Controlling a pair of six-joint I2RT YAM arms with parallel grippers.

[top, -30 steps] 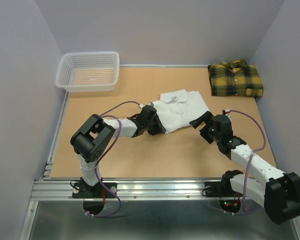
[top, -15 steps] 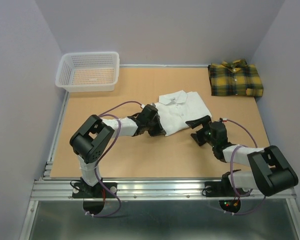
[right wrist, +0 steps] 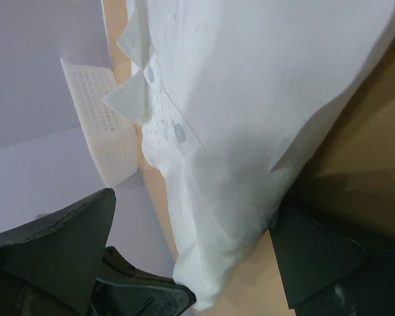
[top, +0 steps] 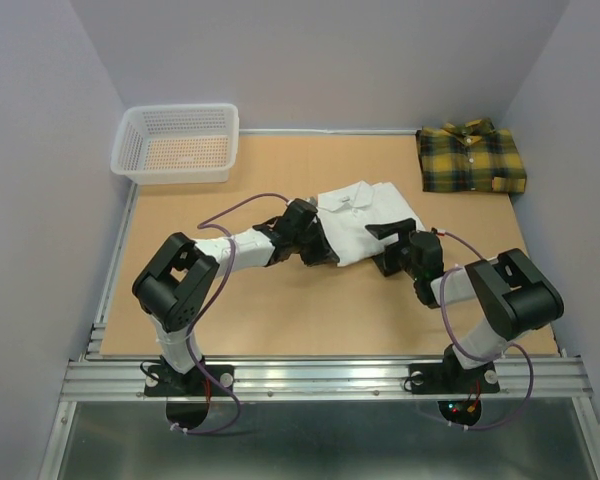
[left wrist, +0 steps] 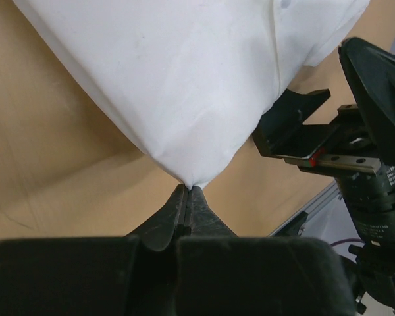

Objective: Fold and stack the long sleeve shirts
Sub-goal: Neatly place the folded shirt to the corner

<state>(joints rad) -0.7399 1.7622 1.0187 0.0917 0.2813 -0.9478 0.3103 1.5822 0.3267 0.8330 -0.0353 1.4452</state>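
Where the tan table [top: 280, 310] fills the workspace, the white shirt [top: 365, 215] lies folded near its middle, collar toward the far side and slightly askew. The yellow-and-dark-green plaid shirt [top: 471, 158] sits folded in the far right corner, well apart from the white one. A white mesh basket [top: 175, 172] stands in the far left corner.

The left gripper [left wrist: 188, 192] reaches in at the white shirt's near left corner with its jaws pressed fully together, pinching the tip of that corner, so the cloth draws to a point at the fingertips. The right gripper [top: 388, 248] lies low at the shirt's near right edge, jaws spread wide and holding nothing. The shirt's edge sits between the two fingers, though whether either finger touches the cloth is hard to tell.
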